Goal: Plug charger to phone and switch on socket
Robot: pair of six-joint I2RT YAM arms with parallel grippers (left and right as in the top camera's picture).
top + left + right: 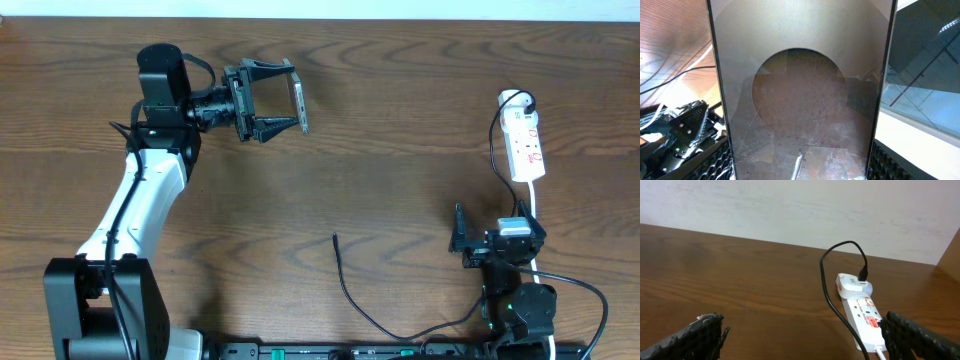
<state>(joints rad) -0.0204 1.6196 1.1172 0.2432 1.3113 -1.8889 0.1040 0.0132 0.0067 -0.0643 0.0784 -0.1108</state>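
The phone (pixel 299 106) is held on edge above the table's back left, with my left gripper (pixel 290 97) shut on its two long sides. In the left wrist view the phone's (pixel 800 95) brownish screen with a dark oval fills the space between the fingers (pixel 715 160). The charger (pixel 346 288) lies loose at front centre, its slim tip (pixel 335 237) pointing away from me. The socket (pixel 526 146) lies at the far right with a black plug (pixel 525 101) in it. My right gripper (pixel 498 228) stands open and empty just short of the socket (pixel 863 316).
The charger's black cable (pixel 827 292) loops from the plug (pixel 863 273) down past the socket's left side. A white cord (pixel 536 200) runs from the socket toward the right arm. A pale wall (pixel 790 210) borders the table's far edge.
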